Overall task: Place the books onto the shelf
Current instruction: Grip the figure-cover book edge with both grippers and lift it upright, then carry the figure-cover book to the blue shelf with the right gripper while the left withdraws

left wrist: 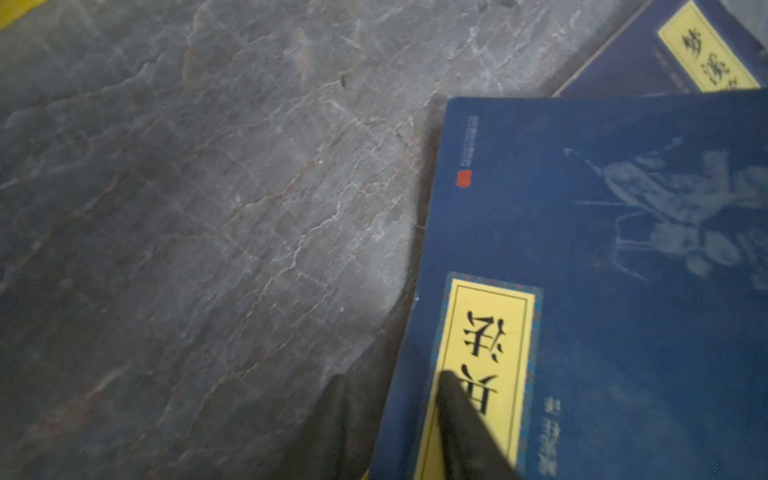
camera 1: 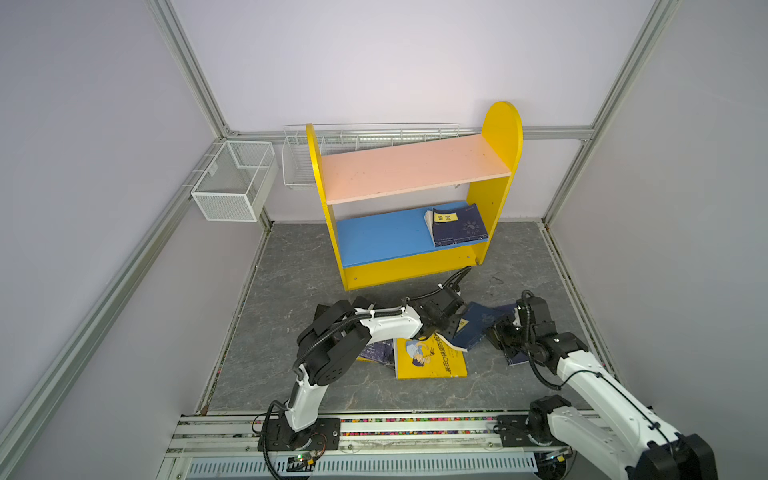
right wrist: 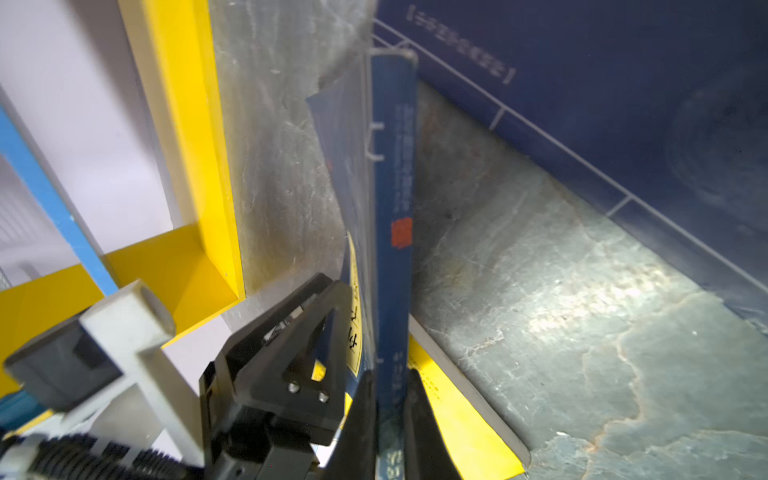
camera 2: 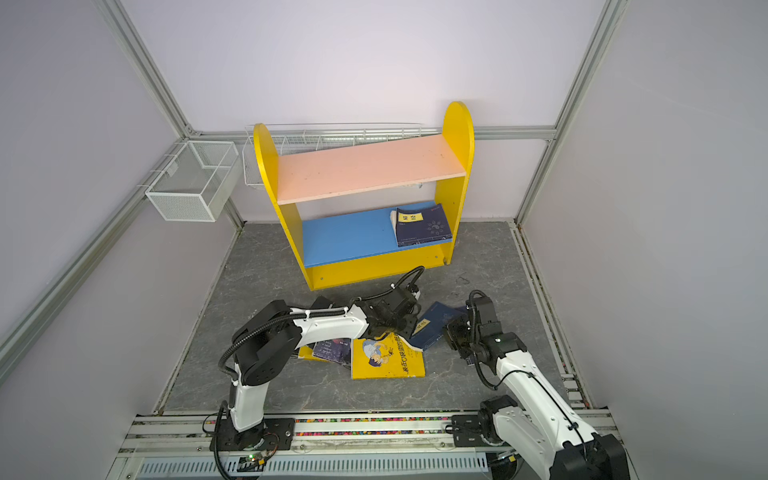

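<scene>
I get bright top views bowed at the edges, a dim, smeared left wrist view, and glare on the bench (right wrist: 582, 299) in the right.

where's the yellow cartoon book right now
In both top views the yellow cartoon book lies flat on the floor near the middle, in front of the shelf, its far corner under the left gripper and a navy book.
</scene>
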Motion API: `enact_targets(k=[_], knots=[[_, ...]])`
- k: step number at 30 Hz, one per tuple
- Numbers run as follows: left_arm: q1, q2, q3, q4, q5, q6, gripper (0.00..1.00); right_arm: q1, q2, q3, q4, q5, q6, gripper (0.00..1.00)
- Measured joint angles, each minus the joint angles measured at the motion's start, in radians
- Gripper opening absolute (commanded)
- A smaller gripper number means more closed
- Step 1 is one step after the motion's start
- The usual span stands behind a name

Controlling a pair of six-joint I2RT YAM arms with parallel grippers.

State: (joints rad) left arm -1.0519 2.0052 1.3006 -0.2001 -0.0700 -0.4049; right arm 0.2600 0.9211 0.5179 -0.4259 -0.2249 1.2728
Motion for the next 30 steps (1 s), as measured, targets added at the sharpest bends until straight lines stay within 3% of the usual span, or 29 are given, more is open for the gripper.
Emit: enact_targets(k=[5, 14, 23, 30], knots=[[0.066, -0.158, -0.175, 0.077, -0.021, -0.107, 0.59, 0.004, -0.018, 0.087, -0.043, 0.027, -0.085, 0.06], [0.153, -0.562, -0.383, 0.159, -0.301, -0.278, 0.61, 0.007, -0.027, 0.244, 0.056, 0.011, -0.182, 0.06], [0.165, -0.611, -0.479, 0.165, -0.378, -0.331, 0.61, 0.044, 0.214, 0.468, 0.269, 0.001, -0.193, 0.06], [0.164, -0.633, -0.555, 0.156, -0.378, -0.377, 0.61, 0.044, 0.378, 0.571, 0.452, 0.092, -0.187, 0.06]])
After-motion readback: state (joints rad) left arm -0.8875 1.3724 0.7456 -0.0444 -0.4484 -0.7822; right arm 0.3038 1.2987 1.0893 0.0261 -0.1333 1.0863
